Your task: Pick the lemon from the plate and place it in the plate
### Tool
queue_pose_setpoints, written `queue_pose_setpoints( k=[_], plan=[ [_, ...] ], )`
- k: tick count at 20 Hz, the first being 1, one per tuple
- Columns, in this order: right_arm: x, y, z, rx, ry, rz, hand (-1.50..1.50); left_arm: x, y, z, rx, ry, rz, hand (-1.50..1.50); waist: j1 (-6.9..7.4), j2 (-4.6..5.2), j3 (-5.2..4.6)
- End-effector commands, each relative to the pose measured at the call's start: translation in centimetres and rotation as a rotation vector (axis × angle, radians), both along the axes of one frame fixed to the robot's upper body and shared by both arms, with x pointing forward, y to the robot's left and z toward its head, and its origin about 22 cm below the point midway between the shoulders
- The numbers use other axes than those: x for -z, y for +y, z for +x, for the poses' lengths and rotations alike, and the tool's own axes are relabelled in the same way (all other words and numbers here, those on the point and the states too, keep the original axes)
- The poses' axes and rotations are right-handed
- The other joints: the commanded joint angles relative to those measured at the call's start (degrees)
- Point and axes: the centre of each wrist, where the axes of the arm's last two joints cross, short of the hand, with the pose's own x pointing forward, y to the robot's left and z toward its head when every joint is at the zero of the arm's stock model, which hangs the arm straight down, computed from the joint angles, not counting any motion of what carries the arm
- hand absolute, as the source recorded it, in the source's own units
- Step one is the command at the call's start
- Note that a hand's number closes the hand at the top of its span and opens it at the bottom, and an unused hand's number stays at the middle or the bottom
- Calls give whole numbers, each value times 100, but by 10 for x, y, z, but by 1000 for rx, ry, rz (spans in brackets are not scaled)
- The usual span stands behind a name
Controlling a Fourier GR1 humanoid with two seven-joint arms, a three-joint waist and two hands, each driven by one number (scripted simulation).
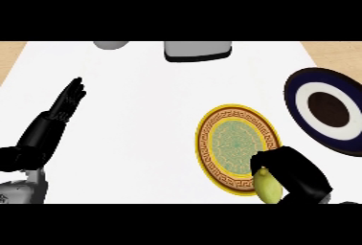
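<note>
A yellow-green lemon [268,187] sits in my right hand [297,171], whose fingers curl round it at the lower right, just over the near rim of the yellow-rimmed patterned plate [237,146]. Part of the lemon is hidden by the fingers. A dark blue plate [326,109] with a white ring and a dark brown centre lies at the right edge of the white counter. My left hand [68,102] rests open at the left, fingers pointing up and away.
A grey block on a black base [198,50] stands at the far edge, centre. A grey rounded object [111,44] shows at the far edge, left of it. Wooden surface shows past both far corners of the counter.
</note>
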Motion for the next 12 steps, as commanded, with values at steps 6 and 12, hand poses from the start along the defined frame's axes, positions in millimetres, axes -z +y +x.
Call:
queue_pose_setpoints(
  k=[6, 12],
  plan=[
    [-58, -60, -60, -149, -281, 172, 150, -1, 17, -12, -69, -3, 3, 0, -410, 11, 19],
    [-81, -107, -81, -55, -340, 253, 150, 1, 18, -22, -67, -9, -7, 0, -333, 53, 11]
  ],
)
